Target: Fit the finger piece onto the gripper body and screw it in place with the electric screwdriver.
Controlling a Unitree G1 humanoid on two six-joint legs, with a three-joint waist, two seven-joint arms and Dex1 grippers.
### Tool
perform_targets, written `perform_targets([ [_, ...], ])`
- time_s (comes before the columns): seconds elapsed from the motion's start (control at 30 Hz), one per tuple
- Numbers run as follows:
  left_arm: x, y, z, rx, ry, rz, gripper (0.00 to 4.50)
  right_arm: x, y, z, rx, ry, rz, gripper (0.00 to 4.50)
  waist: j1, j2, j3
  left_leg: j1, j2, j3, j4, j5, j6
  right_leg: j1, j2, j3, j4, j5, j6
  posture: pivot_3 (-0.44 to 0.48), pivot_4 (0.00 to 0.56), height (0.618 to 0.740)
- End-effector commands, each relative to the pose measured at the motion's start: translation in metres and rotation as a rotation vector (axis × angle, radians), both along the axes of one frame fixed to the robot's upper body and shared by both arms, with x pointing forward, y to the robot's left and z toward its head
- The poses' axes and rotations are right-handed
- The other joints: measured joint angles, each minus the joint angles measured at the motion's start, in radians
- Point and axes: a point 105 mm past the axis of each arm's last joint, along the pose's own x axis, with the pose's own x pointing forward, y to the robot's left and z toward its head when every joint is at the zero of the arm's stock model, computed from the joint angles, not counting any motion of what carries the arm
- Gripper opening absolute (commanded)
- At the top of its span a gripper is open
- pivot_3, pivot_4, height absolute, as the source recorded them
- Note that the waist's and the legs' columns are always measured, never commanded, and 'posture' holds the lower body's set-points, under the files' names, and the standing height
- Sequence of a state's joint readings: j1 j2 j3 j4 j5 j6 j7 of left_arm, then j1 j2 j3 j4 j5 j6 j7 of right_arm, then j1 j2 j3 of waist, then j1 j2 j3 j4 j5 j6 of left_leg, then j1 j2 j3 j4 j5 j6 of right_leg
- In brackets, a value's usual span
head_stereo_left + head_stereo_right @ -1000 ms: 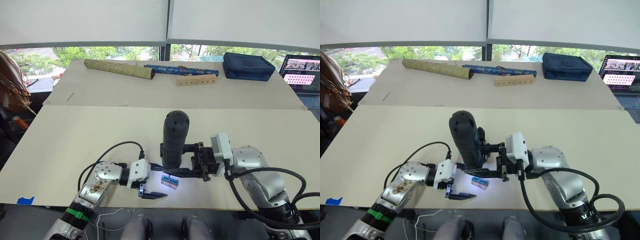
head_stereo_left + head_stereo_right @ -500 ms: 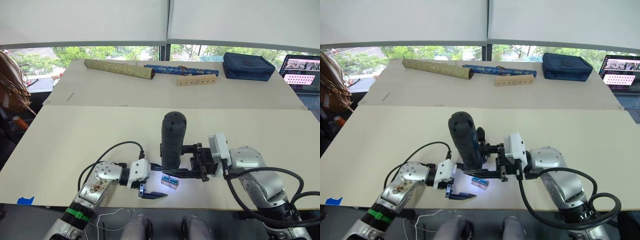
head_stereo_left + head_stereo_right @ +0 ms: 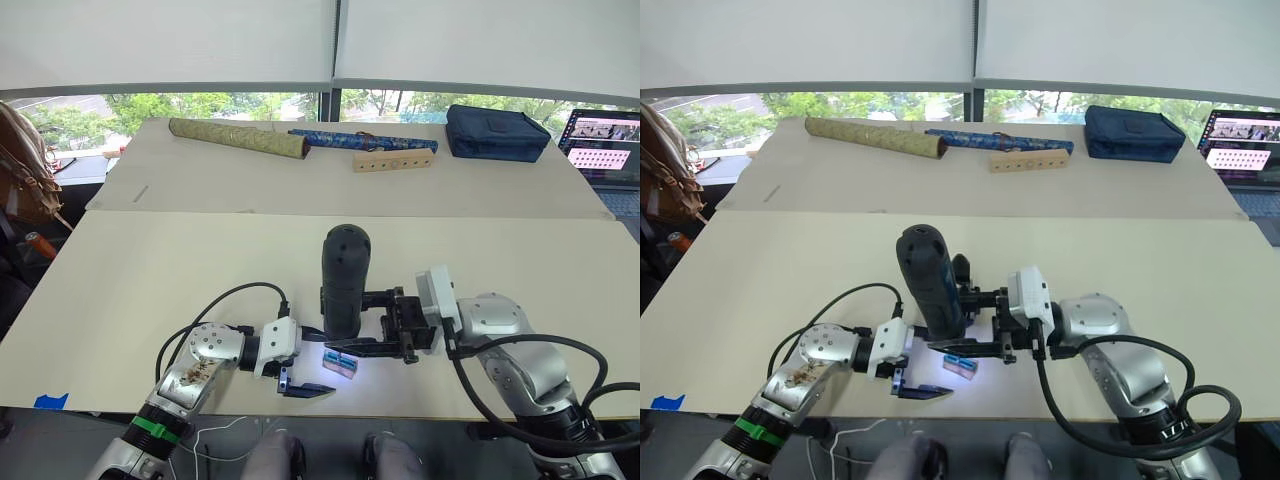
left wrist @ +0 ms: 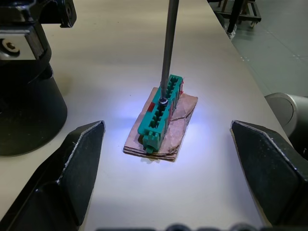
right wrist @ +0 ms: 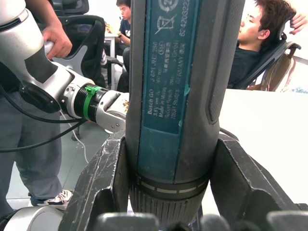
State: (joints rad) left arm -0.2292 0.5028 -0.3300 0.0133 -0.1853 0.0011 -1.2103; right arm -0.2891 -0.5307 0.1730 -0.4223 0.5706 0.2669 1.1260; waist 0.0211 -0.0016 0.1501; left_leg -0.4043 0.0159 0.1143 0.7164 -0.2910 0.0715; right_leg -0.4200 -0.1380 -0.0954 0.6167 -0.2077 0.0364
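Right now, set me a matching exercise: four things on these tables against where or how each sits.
Things:
1. screwdriver
2. green block
3. tube
4. pouch

Places or states:
a. far table, right end
b. lit, under the bit
c. upright, gripped
d. far table, left end

Pairs: 1-c, 2-b, 3-d, 4-a

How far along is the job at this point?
Done: the electric screwdriver stands upright, clamped in the right gripper. In hand: its bit rests on a screw in the tan-and-green block, which lies between the fingers of the open left gripper. Left: fitting the finger piece onto the gripper body and screwing it, apparently not yet done.
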Motion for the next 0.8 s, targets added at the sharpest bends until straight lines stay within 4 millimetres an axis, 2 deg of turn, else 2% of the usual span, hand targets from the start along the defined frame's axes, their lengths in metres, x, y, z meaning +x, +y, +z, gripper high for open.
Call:
perform_targets([
  [0.03, -0.0055, 0.0, -0.0139, 0.029, 0.053, 0.008, 4.45, -0.004, 0.001, 0.0091, 0.026, -0.037, 0.008, 1.94, 0.0, 0.0, 0.0, 0.0, 0.0, 0.0, 0.0, 0.0, 0.0, 0.0, 0.0, 0.0, 0.0, 0.0, 0.0, 0.0, 0.15, 0.74],
  [0.8, -0.0035, 0.0032, -0.017, 0.033, 0.051, 0.017, 4.45, -0.0012, 0.0011, 0.0013, 0.002, -0.019, -0.007, 1.94, 0.0, 0.0, 0.0, 0.0, 0.0, 0.0, 0.0, 0.0, 0.0, 0.0, 0.0, 0.0, 0.0, 0.0, 0.0, 0.0, 0.15, 0.74],
])
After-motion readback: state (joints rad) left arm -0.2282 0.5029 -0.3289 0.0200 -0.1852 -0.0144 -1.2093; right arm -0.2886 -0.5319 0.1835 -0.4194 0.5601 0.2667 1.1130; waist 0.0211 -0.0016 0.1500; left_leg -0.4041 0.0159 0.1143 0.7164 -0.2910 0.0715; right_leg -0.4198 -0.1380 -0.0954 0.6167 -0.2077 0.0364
